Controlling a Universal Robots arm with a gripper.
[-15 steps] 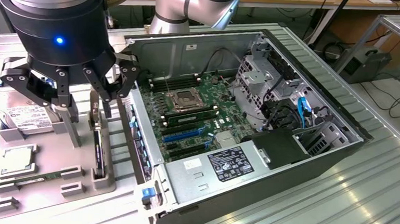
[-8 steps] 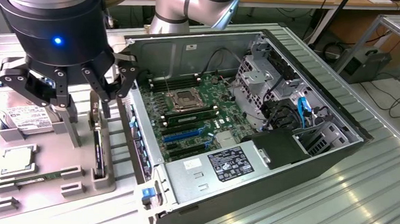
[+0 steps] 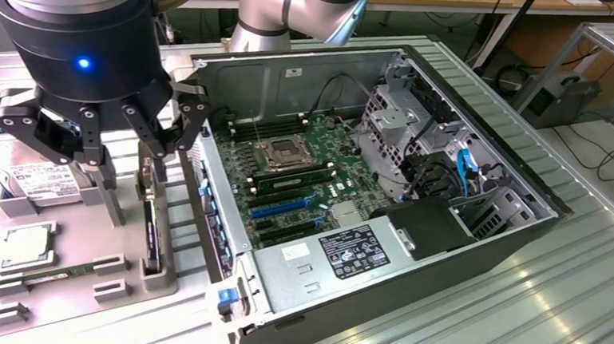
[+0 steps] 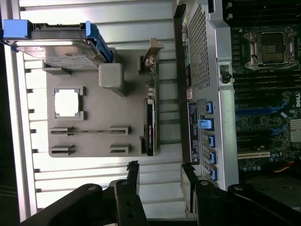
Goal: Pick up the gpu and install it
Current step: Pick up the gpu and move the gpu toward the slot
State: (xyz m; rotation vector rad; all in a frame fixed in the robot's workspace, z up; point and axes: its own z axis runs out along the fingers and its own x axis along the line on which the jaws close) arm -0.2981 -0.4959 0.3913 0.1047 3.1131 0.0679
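The jaws stand part open, gripping nothing. Below them, untouched, the gpu stands on edge in a grey holder.

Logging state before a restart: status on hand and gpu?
Hand open, empty, above the tray. Gpu on edge in its tray slot, untouched. PC case wall close beside it.

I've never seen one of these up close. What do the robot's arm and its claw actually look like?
The arm is made of smooth silver tubes with rounded grey-blue joint caps. It ends in a fat black cylinder with a small blue light glowing on its side. The gripper is black too: jointed metal bars pinned together with round pivots.
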